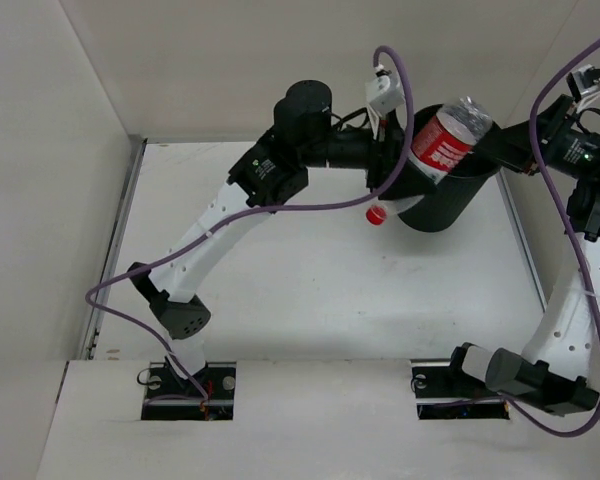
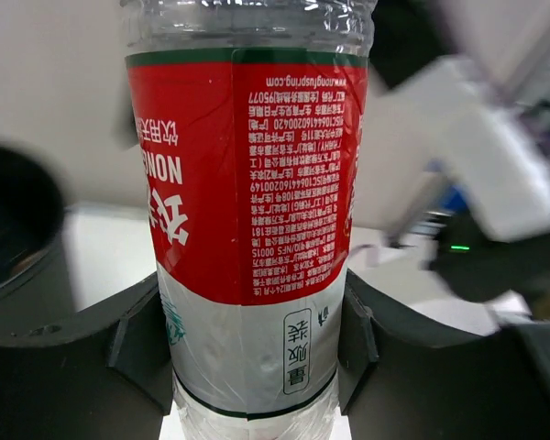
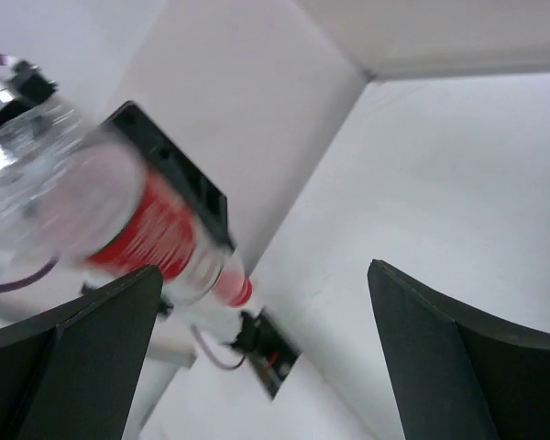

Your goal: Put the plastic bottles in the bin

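On the left, our left gripper (image 2: pixel 252 357) is clamped on the clear plastic bottle with the red label (image 1: pixel 443 143). Its two black fingers (image 2: pixel 137 344) press on both sides of the bottle, low on the label. The bottle is up in the air, off the white table (image 1: pixel 310 270). It is tilted. Its bottom end is up over the mouth of the round black plastic bin (image 1: pixel 450 205). Its red cap (image 1: pixel 376 215) points down and shows just left of the bin's wall.

On the right of the bin, our right gripper (image 3: pixel 266 357) has its fingers wide apart and holds nothing. It sits close to the bin's rim and looks across at the bottle.

We think this is the handover of this bottle to our right gripper. Next, we need to close our right gripper on the bottle's bottom end. Then our left fingers should open so it falls in. If we let go too soon, the cap end could hit the rim and tip the bottle out.

We cannot see any other bottles, so we cannot tell how many are left.
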Robot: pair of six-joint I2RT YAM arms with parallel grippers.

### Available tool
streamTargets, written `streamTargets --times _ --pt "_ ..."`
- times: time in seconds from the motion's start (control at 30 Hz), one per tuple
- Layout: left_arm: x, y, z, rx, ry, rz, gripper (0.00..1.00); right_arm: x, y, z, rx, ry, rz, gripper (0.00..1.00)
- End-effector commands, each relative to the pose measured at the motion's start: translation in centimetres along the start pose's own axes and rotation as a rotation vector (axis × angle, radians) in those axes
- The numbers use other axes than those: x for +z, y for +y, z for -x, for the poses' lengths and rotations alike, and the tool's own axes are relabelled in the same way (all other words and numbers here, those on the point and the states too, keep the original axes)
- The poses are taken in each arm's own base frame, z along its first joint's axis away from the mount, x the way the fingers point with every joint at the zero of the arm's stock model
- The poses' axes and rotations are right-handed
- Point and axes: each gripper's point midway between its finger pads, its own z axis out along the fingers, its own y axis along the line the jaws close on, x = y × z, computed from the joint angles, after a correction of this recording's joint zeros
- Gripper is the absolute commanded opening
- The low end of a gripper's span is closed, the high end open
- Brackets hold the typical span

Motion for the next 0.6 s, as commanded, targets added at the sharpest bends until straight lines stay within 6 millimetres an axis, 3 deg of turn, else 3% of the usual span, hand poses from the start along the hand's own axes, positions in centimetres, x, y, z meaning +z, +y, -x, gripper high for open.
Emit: streamTargets --times 0.0,0.17,0.27,0.33,0.4,0.57 --pt "1.3 -4.9 0.3 -0.054 0.003 -0.219 0.11 -0.1 6.7 -1.6 -0.167 0.096 0.173 1.00" --pt "2.6 -5.8 -0.6 -0.079 0.019 -0.252 0.11 0.3 7.8 0.1 -0.247 0.031 0.190 1.00" --pt "3.2 -5.4 -1.4 -0.094 0.033 -0.248 0.11 -0.1 8.5 0.1 -0.299 0.004 0.191 1.00" --pt "3.3 -5.1 -0.9 -0.083 0.019 -0.247 0.11 -0.3 8.4 0.1 -0.322 -0.014 0.180 1.00" --pt "3.3 -4.9 0.0 -0.062 -0.004 -0.246 0.11 -0.8 7.4 1.1 -0.341 -0.066 0.125 1.00" --pt "2.8 -3.8 0.7 -0.048 -0.018 -0.225 0.11 -4.2 2.5 7.4 -0.302 -0.390 -0.161 1.00"
